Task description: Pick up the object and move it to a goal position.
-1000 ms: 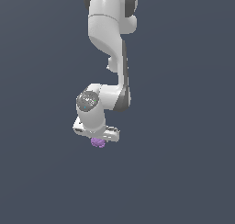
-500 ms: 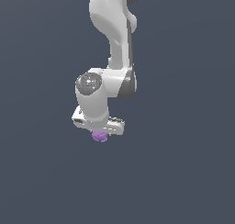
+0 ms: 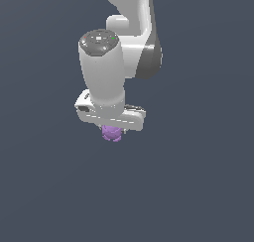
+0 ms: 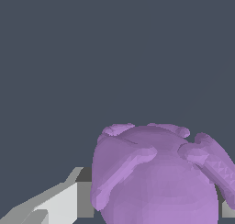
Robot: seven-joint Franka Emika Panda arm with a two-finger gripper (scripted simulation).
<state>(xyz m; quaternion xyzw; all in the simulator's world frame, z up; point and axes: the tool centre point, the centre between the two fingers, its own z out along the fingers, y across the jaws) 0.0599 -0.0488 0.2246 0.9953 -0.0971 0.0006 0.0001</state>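
1. The end effector [image 3: 113, 132] hangs below the white arm [image 3: 124, 52] in the exterior view, pointing downward, with its broad white body hiding most of the fingers.

2. The object [image 3: 112, 133], a small light-purple lumpy thing, sits directly beneath the end effector's body, tucked up against its underside, with only its lower half peeking out.

3. In the wrist view the object [image 4: 156, 177] fills the space straight ahead of the end effector, and a white-and-grey finger [image 4: 69, 202] lies just beside it on one flank, apparently touching. A sliver of the other finger shows at the opposite flank.

4. The end effector reads as clenched on the object: the fingers stand on either side of it with no visible gap, and nothing else appears to support it.

5. No surface, goal marker or shadow shows in either view; only a uniform dark backdrop surrounds the arm, so height and remaining travel cannot be judged.

6. The step in hand appears to be the carry toward the goal, with the pick already made.

7. To do this well, the grip should be kept firm and steady, since the rounded, bumpy shape gives the finger pads little flat contact and could roll or slip.

8. Smooth, unhurried motion without sharp wrist turns would suit, keeping the object centred between the fingers.

9. Release should wait until the object sits at the goal.
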